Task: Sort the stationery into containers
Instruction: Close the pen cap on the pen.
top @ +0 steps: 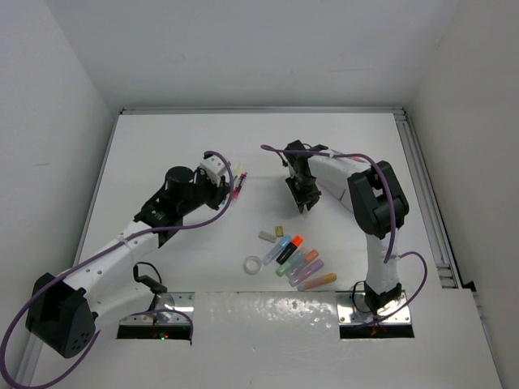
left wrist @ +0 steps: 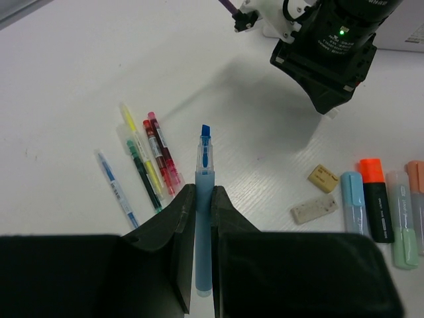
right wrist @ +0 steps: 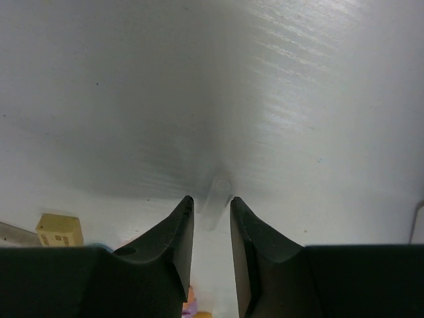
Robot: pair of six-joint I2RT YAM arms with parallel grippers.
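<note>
L hand (left wrist: 203, 192) pinching blue highlighter (left wrist: 205, 159), eraser (left wrist: 324, 177) print maybe, unreadable

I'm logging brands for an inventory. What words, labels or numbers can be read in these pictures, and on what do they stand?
No text can be read clearly.
Red pens: print along the barrels, too small to read.
Beige eraser: faint marks, blurred.
Right arm's black housing: white lettering cut off by the picture's top edge, unreadable.
Row of highlighters: any print too small to tell.
</note>
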